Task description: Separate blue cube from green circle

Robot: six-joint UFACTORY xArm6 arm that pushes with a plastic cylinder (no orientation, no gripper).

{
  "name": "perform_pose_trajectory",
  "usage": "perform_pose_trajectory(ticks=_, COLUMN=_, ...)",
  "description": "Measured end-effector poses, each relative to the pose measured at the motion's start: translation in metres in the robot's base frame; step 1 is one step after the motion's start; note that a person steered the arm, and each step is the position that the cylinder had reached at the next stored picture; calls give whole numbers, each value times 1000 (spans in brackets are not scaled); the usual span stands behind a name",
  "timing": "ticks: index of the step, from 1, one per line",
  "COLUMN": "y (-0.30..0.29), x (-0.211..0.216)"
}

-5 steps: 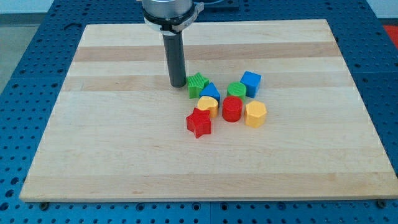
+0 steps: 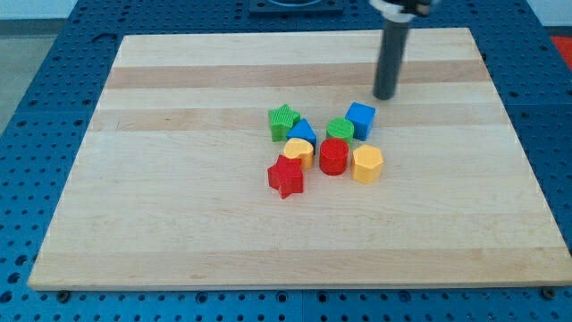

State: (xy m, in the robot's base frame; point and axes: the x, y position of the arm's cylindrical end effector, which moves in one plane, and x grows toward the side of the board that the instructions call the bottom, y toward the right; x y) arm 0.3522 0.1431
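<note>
The blue cube [image 2: 361,119] sits in the block cluster at the board's middle, touching the green circle [image 2: 340,130] on its left. My tip [image 2: 384,97] stands on the board just above and to the right of the blue cube, a small gap away from it. The dark rod rises from the tip to the view's top edge.
The cluster also holds a green star [image 2: 283,122], a blue triangle [image 2: 302,132], a yellow block [image 2: 299,151], a red star [image 2: 286,176], a red cylinder [image 2: 333,157] and a yellow hexagon [image 2: 367,165]. The wooden board [image 2: 179,179] lies on a blue perforated table.
My tip has moved right and slightly up, from beside the green star's left to above the blue cube. No block has moved.
</note>
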Motion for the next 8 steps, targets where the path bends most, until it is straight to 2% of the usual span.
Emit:
perform_pose_trajectory(ticks=2, y=3, x=68)
perform_pose_trajectory(ticks=3, y=-27, x=73)
perform_pose_trajectory(ticks=5, y=-155, x=19)
perform_pose_trajectory(ticks=6, y=-193, x=-20)
perform_pose_trajectory(ticks=8, y=-215, x=-20)
